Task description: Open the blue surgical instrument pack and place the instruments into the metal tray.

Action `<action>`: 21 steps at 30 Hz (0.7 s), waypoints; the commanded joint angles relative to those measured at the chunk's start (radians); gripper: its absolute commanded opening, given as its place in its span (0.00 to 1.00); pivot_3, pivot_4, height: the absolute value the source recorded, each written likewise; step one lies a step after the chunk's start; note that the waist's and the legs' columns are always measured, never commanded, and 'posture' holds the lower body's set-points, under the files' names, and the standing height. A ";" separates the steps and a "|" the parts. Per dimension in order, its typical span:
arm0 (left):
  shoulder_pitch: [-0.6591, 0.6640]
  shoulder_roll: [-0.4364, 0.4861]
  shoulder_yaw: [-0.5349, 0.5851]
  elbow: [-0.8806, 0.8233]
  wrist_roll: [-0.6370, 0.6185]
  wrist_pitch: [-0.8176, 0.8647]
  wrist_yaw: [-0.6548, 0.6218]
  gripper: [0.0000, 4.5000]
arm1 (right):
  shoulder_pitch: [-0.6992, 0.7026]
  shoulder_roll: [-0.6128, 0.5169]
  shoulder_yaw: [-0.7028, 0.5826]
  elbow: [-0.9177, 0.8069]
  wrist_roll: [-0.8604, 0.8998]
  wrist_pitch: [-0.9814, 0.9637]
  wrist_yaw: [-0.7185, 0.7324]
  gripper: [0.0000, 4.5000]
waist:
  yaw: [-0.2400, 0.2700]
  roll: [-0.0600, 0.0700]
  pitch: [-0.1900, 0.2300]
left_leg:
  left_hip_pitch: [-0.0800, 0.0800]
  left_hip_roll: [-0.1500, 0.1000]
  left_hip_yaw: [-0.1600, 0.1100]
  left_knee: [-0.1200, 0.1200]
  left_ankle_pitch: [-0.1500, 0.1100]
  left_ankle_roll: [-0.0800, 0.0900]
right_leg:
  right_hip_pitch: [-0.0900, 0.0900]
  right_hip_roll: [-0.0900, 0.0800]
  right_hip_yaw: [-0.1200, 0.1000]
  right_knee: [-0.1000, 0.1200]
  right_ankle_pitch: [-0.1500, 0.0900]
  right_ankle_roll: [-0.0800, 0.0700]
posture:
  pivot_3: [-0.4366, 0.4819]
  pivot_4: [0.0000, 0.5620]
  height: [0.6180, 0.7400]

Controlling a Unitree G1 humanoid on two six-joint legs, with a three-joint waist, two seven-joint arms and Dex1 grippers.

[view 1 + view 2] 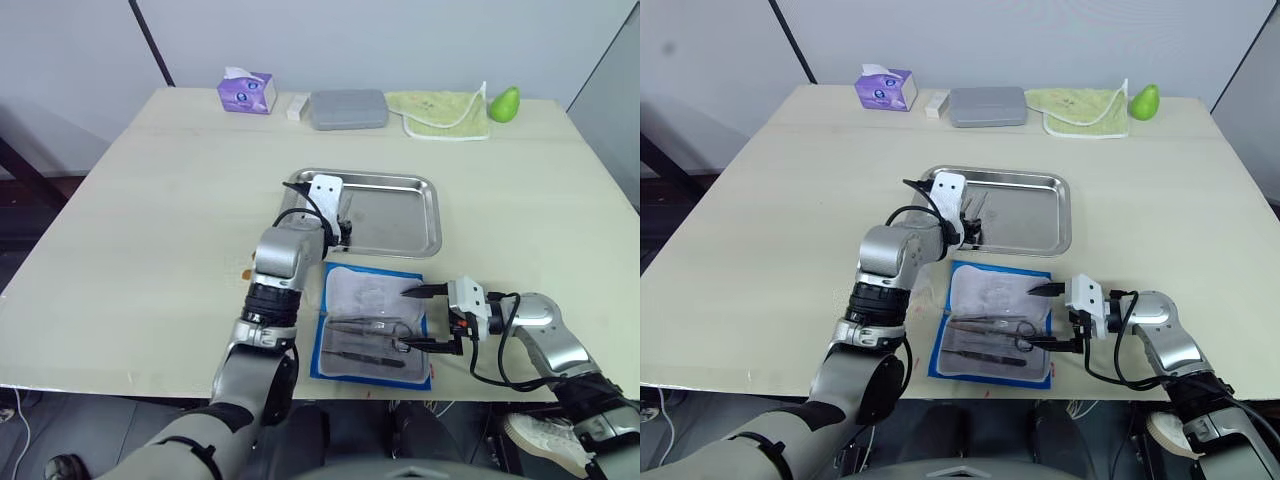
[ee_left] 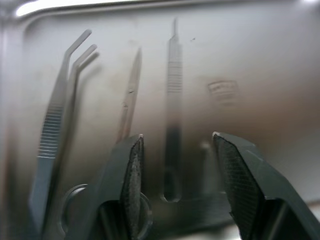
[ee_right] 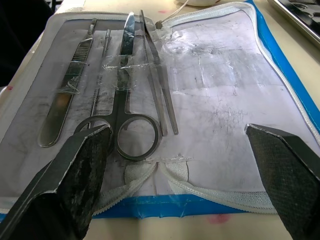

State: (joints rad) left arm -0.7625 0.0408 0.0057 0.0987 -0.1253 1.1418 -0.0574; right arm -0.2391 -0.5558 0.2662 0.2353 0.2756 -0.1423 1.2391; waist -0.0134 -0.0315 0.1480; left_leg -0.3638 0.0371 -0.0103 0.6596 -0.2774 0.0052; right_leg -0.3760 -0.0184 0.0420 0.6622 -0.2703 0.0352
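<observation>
Right wrist view has the right gripper (image 3: 182,165) spread wide over the open pack (image 3: 280,60); it should center on the scissors (image 3: 131,95) before closing.

Tray (image 1: 420,215) shiny steel; instruments (image 3: 131,100) polished metal; pack (image 3: 280,65) blue cloth (lining clear plastic); table (image 1: 150,220) matt.

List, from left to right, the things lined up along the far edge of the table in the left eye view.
Purple tissue box → small white block → grey case → yellow-green cloth → green pear.
</observation>
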 commanded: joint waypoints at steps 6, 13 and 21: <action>0.138 0.154 -0.090 -0.372 -0.202 -0.091 -0.371 0.55 | 0.051 -0.023 0.039 0.104 -0.091 0.045 -0.011 1.00 | -0.002 0.001 0.000 | 0.000 0.000 0.000 -0.001 0.002 -0.003 | 0.000 0.000 0.000 0.000 0.000 0.000 | 0.48 0.27 1.00; 0.317 0.343 -0.056 -0.493 -0.409 -0.270 -0.747 0.55 | 0.050 -0.008 0.029 0.129 -0.084 0.028 -0.006 1.00 | 0.001 0.001 0.000 | 0.002 0.000 0.000 -0.006 0.004 -0.007 | 0.000 -0.001 0.000 -0.002 0.000 -0.001 | 0.48 0.27 1.00; 0.510 0.623 0.037 -0.369 -0.436 -0.618 -1.163 0.55 | 0.073 0.001 0.022 0.128 -0.086 0.012 -0.016 1.00 | -0.001 0.002 -0.001 | 0.003 0.001 0.000 -0.008 0.004 -0.006 | -0.001 0.000 0.000 -0.002 -0.003 -0.005 | 0.48 0.27 1.00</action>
State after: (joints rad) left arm -0.2700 0.6366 0.0064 -0.2740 -0.5356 0.5775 -1.1389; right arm -0.2300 -0.5366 0.2505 0.2550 0.2780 -0.1653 1.2462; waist -0.0143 -0.0297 0.1473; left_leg -0.3614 0.0390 -0.0099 0.6520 -0.2735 -0.0010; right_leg -0.3767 -0.0187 0.0420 0.6603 -0.2733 0.0297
